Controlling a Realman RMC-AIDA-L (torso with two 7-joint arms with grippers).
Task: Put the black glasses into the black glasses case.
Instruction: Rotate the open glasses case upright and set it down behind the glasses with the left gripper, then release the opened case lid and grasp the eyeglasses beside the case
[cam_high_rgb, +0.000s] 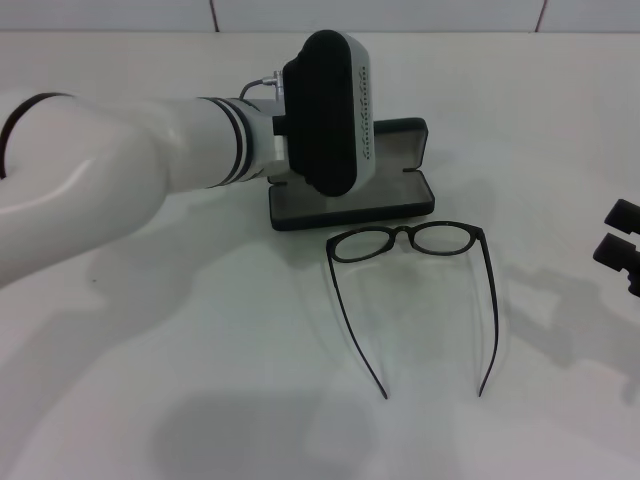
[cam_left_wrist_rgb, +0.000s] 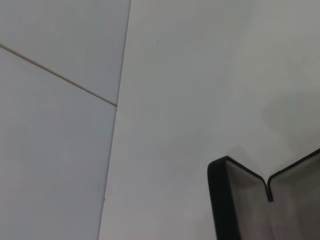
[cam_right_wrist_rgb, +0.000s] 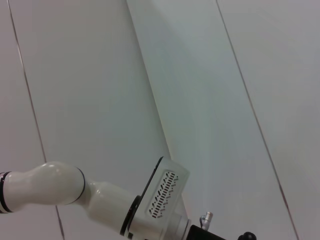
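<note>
Nearest me, the black glasses (cam_high_rgb: 410, 240) lie on the white table (cam_high_rgb: 200, 400), temple arms unfolded and pointing toward me, lenses just in front of the black glasses case (cam_high_rgb: 400, 195). So, as I judge it, nothing is done yet: the glasses are ungrasped and outside the case. The case stands open just behind them, grey lining up, its lid raised. What remains is the pick, the placing, perhaps folding the arms.

My left gripper (cam_high_rgb: 330, 110) hangs over the case's left part, and its housing hides both its fingers and that part of the case, so I cannot tell whether it is released or clenched. The right gripper (cam_high_rgb: 620, 245) sits at the right edge, cut off; its state I cannot tell either.
</note>
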